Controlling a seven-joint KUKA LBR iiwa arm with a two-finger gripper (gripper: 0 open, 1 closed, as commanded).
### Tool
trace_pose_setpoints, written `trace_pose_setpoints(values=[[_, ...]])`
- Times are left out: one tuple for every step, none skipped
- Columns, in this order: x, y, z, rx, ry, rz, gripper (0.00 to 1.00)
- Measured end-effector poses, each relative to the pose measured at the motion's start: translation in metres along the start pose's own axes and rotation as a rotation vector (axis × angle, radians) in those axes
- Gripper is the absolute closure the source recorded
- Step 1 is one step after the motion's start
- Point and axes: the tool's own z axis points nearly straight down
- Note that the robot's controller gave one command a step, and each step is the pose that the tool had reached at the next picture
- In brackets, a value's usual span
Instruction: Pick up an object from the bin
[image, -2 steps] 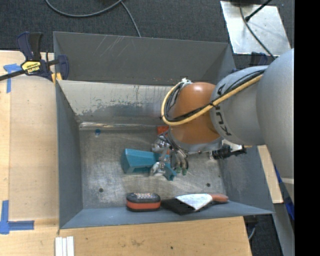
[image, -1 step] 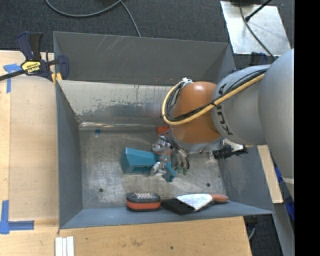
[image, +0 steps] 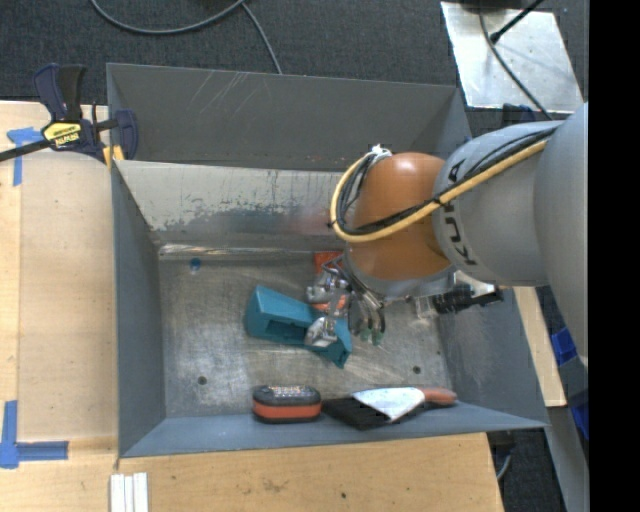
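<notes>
Orange wrist cover (image: 395, 215), gripper (image: 335, 312) at teal block (image: 272, 314), bin (image: 135, 300) ctr.

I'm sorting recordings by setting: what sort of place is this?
Probably a robotics lab or test cell: a large robot arm reaches into a grey metal bin of loose odds, such as a teal plastic thing, and a cable trails over dark carpet behind.

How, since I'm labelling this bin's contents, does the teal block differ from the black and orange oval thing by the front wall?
The teal block is larger and angular; the oval thing is smaller and rounded. The teal block lies mid-floor at the end effector; the oval thing lies by the front wall, apart from it. Both rest on the bin floor.
</notes>
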Motion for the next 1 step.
trace_pose_setpoints(values=[[-0.0014,0.0002,-0.0205,-0.001,-0.005,0.0,1.0]])
